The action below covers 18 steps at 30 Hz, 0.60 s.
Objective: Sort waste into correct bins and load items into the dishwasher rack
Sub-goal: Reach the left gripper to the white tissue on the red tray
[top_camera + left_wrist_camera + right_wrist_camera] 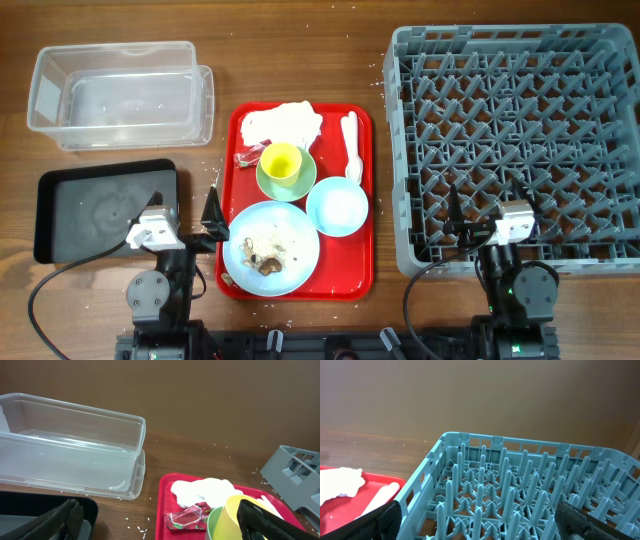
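On the red tray (360, 275) lie a crumpled white napkin (283, 122), a red-and-white wrapper (246, 157), a white spoon (350, 145), a yellow-green cup (281, 160) on a pale green saucer (297, 185), a small blue bowl (337, 208) and a large blue plate (285, 235) with brown food scraps (265, 263). The grey dishwasher rack (515, 120) stands right, holding nothing. My left gripper (187, 215) hangs open between black tray (100, 210) and red tray. My right gripper (488, 210) is open over the rack's near edge. The wrapper (187, 516) and cup (231, 515) show close ahead in the left wrist view.
The clear tub (120, 100) sits at the back left with nothing in it, the tub (70, 445) also showing in the left wrist view. White crumbs dot the wood around the red tray. The right wrist view looks across the rack's pegs (520, 490).
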### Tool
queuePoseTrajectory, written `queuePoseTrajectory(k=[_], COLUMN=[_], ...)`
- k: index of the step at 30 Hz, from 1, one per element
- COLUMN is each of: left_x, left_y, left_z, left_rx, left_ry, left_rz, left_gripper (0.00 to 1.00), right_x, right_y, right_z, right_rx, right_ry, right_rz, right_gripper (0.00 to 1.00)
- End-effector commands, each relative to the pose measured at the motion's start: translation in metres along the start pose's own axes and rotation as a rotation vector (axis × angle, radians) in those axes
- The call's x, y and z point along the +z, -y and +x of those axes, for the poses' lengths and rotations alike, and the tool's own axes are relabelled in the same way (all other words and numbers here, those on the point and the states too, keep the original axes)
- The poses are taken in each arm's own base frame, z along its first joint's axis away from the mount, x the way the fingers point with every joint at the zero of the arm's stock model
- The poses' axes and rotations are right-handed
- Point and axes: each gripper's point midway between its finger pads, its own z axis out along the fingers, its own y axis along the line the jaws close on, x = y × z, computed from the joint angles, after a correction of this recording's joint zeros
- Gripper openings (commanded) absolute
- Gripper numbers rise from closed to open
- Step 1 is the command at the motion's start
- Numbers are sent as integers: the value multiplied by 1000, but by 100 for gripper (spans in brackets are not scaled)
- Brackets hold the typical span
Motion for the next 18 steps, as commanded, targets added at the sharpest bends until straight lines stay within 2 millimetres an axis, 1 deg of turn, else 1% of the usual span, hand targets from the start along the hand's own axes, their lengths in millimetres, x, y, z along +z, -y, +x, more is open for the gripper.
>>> queuePoseTrajectory(k=[1, 11, 12, 13, 14, 15, 16, 18], left_x=[0, 0, 0, -2, -12, -19, -26, -27], left_y=[4, 4, 12, 29, 64, 80, 92, 94], left_z=[3, 3, 3, 3, -4, -7, -4, -4], left_rx=[20, 19, -27, -126, -317, -398, -491, -597], left_ry=[-8, -8, -12, -28, -63, -94, -157, -194], left_rz=[22, 23, 69, 164, 370, 464, 534, 541], left_gripper=[100, 100, 100, 100, 100, 100, 100, 100], right_x=[0, 0, 0, 0, 0, 0, 0, 0], right_y=[0, 0, 0, 0, 0, 0, 0, 0], right_z=[2, 2, 2, 2, 2, 2, 2, 2], right_rx=[14, 14, 14, 14, 14, 14, 15, 14], right_ry=[-5, -5, -5, -5, -5, -5, -5, -5], right_rz=[-4, -4, -4, -4, -4, -4, -4, -4], right_gripper=[100, 100, 100, 100, 100, 100, 100, 100])
